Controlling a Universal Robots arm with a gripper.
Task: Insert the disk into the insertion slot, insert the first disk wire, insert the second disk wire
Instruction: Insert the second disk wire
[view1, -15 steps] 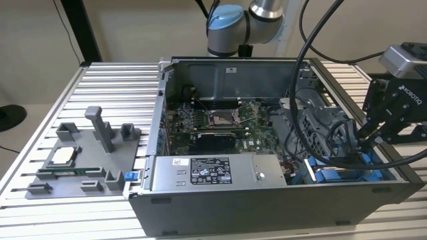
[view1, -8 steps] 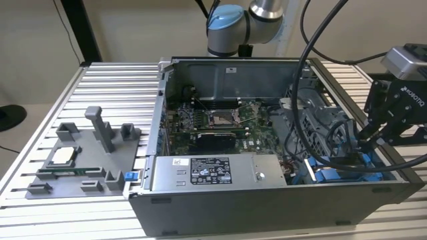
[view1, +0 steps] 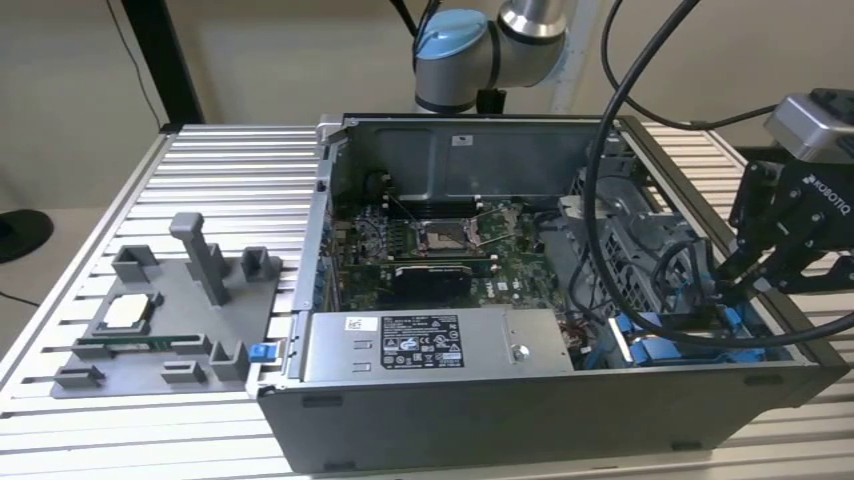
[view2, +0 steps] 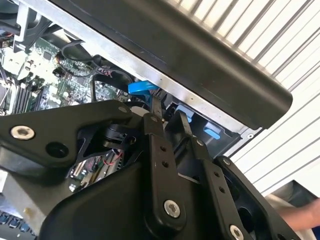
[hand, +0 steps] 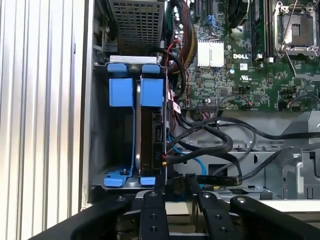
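Note:
The disk (hand: 150, 135) stands on edge inside the insertion slot (hand: 112, 145), with its blue carrier tabs (hand: 121, 91) at the far end and blue clips at the near end. My gripper (hand: 176, 184) hovers just off the disk's near end, by the case wall. Its two thin black fingers (hand: 160, 187) stand close together with a dark plug between them. A blue wire (hand: 197, 164) and a black wire (hand: 220, 178) curl beside the disk. In the exterior view my gripper (view1: 738, 275) reaches into the case's corner on that view's right, above the blue carrier (view1: 654, 350). The second wrist view has the gripper (view2: 168, 111) beneath the case rim.
A perforated grey cage (hand: 137, 25) sits beyond the slot. Thick black cables (hand: 220, 140) cross between disk and motherboard (view1: 427, 240). A silver box with a white sticker (view1: 420, 345) lines the case front. A grey fixture (view1: 174, 310) stands on the slatted table. A hand (view2: 300, 217) shows outside the case.

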